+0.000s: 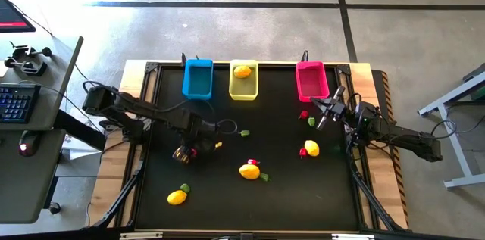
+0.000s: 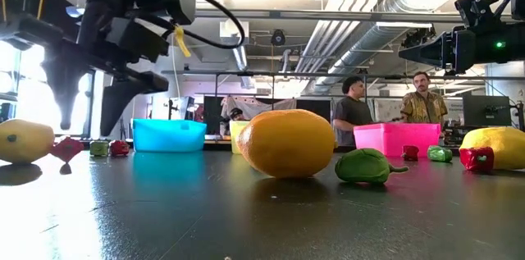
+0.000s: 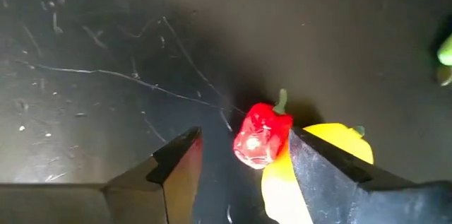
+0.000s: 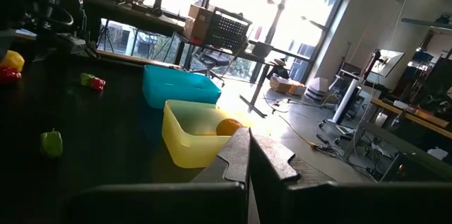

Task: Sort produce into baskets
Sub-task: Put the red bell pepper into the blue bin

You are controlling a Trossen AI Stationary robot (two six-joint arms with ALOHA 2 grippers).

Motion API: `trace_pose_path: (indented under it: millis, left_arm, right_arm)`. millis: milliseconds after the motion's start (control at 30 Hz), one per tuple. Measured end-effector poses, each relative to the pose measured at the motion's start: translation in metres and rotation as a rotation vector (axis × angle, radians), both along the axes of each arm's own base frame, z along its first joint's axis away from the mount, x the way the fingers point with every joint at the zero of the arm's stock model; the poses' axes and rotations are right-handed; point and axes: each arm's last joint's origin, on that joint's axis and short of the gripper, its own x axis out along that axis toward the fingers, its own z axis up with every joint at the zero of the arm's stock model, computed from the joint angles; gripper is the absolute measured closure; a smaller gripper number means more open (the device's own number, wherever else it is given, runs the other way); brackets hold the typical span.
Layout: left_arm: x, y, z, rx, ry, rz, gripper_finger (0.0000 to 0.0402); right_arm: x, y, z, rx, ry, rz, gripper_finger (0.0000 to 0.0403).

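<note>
You see three baskets [image 1: 244, 81] in a row along the tabletop's [image 1: 227, 194] far edge, a lemon [image 1: 242, 71] in the middle one. Loose produce [image 1: 249, 171] lies scattered nearer you. The left tool [image 1: 184, 154] hangs over a red pepper [image 3: 261, 136].

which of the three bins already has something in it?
The yellow plastic bin, the middle of the three: a yellow lemon-shaped fruit lies inside it. The blue plastic bin and the magenta-pink plastic bin show nothing inside.
</note>
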Motion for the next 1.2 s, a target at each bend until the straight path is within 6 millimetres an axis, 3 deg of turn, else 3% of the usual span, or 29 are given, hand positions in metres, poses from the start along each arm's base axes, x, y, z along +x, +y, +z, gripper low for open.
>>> trace_pose_path:
  millis: [167, 533, 733, 967, 1067, 1200]
  left_arm:
    - [0.001, 0.002, -0.004, -0.007, 0.019, -0.018, 0.0223]
    - [0.006, 0.000, -0.033, 0.009, 0.144, -0.073, 0.0230]
    - [0.006, 0.001, -0.032, 0.028, 0.145, -0.057, 0.0283]
    - [0.009, 0.015, -0.013, 0.095, 0.114, 0.045, 0.0371]
    - [0.012, 0.031, 0.004, 0.111, 0.064, 0.128, 0.0379]
    - [0.011, 0.067, 0.031, 0.132, -0.042, 0.277, 0.0366]
  right_arm:
    - [0.000, 0.000, 0.000, 0.000, 0.001, 0.000, 0.0403]
    - [0.000, 0.000, 0.000, 0.000, 0.001, 0.000, 0.0403]
    - [0.000, 0.000, 0.000, 0.000, 0.000, 0.000, 0.0403]
    - [0.000, 0.000, 0.000, 0.000, 0.001, 0.000, 0.0403]
    - [0.000, 0.000, 0.000, 0.000, 0.000, 0.000, 0.0403]
    - [0.000, 0.000, 0.000, 0.000, 0.000, 0.000, 0.0403]
